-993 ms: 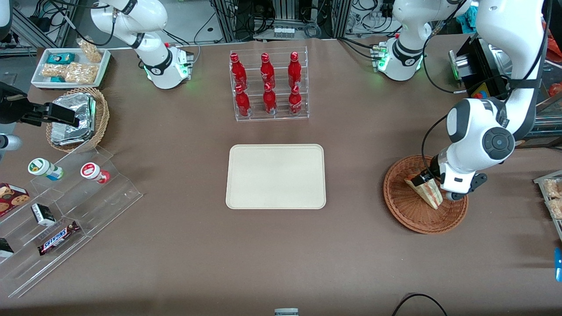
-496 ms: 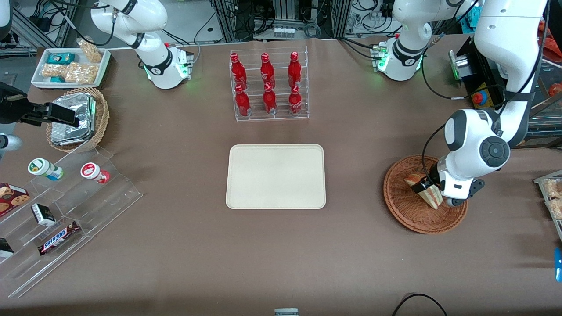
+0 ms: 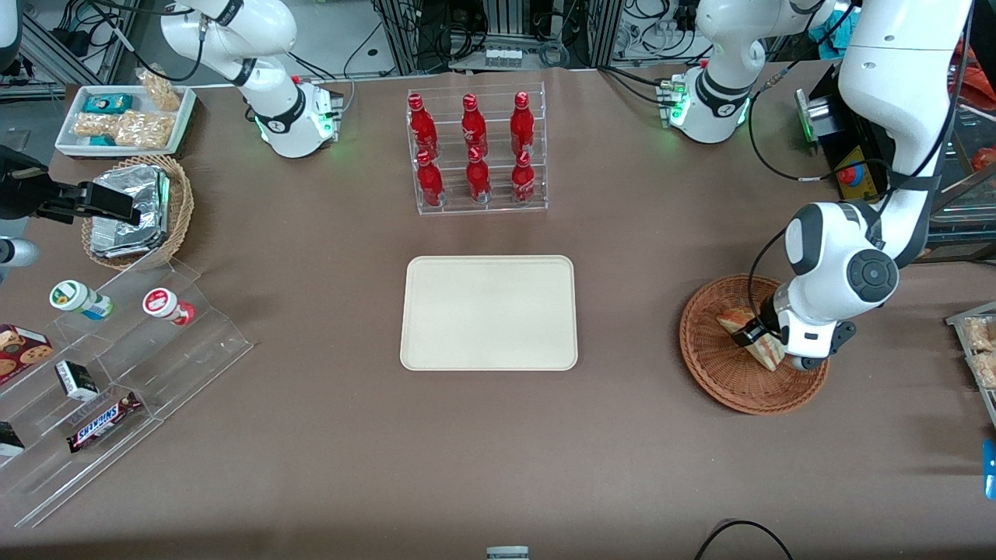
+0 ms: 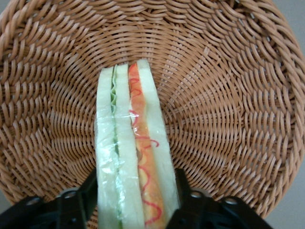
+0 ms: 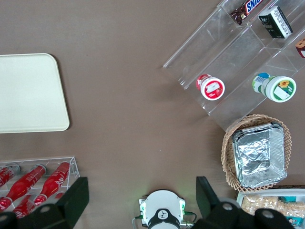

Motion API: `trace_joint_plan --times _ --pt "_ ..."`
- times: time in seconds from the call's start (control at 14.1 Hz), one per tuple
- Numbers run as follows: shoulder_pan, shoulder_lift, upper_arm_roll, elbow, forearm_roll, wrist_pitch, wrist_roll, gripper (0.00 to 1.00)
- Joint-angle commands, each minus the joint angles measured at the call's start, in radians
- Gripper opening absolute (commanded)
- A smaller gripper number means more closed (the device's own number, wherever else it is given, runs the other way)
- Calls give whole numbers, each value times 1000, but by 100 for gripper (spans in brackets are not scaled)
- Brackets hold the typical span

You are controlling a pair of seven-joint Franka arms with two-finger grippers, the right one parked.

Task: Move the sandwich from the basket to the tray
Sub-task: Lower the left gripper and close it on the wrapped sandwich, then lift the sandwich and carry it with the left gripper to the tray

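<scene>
The sandwich [image 3: 767, 351], a pale bread wedge with red-orange filling in clear wrap, lies on its edge in the round reddish-brown wicker basket [image 3: 724, 383] toward the working arm's end of the table. My gripper [image 3: 749, 333] is down in the basket, shut on the sandwich. In the left wrist view its black fingers [image 4: 91, 191] press both flat sides of the sandwich [image 4: 133, 152], with the basket's weave [image 4: 228, 95] all around. The cream-beige tray [image 3: 489, 311] lies bare at the table's middle, apart from the basket, and also shows in the right wrist view [image 5: 28, 90].
A clear rack of red bottles [image 3: 476, 152] stands farther from the camera than the tray. Toward the parked arm's end are a tan basket of foil packets [image 3: 140, 208], a stepped acrylic stand with snacks [image 3: 117, 373] and a small white tray of snack bags [image 3: 128, 117].
The working arm's wrist has come down lower over the sandwich, and its elbow has swung. The sandwich has stayed in the basket.
</scene>
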Motion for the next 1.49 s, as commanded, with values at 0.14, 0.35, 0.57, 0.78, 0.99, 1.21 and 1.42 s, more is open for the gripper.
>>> trace_joint_plan --times 0.14,0.35,0.57,0.78,0.99,1.21,1.42 --pt "-1 -9 -6 14 6 -32 -17 11" --pt "-27 -40 -13 64 11 -163 -16 11" --pt "-135 -60 -13 95 26 -213 -17 11" --pt "-260 -54 -13 112 28 -207 -14 12" --pt "-388 -26 -13 116 60 -202 27 13" --pt "-520 23 -15 158 83 -201 34 13" --pt "-629 103 -15 247 71 -201 21 16"
